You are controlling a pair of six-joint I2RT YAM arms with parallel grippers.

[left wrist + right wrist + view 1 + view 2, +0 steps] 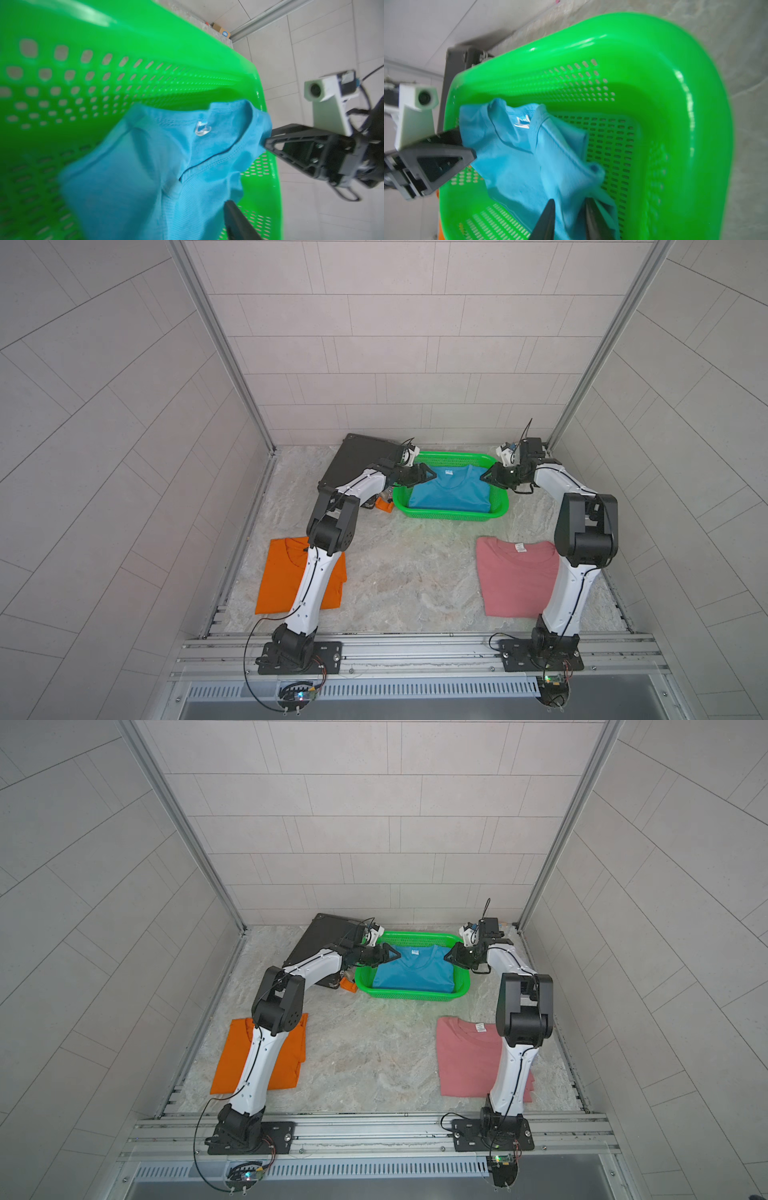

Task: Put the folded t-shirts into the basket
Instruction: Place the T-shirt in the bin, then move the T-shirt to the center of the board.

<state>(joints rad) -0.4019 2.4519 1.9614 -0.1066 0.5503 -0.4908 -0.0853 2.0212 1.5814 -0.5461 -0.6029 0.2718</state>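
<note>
The blue t-shirt (449,493) lies in the green basket (453,516), between both grippers. The left gripper (431,475) is at one shoulder, jaws apart. The right gripper (483,477) is at the other, jaws apart around loose cloth. The collar faces the back wall, and the long side runs from gripper to gripper.

This is a robotics lab cell. The left arm (318,580) and right arm (571,593) are bolted by black plates to an aluminium rail (415,649), well nearer the camera than the fingers (424,473). Bare circuit boards (555,680) with loose wires hang at that rail, beside a slotted metal grille (415,689). Under the fingers lies a marble-patterned bench (415,580). Behind and to both sides of them stand pale tiled panels (395,344) framed by aluminium posts (220,344).
</note>
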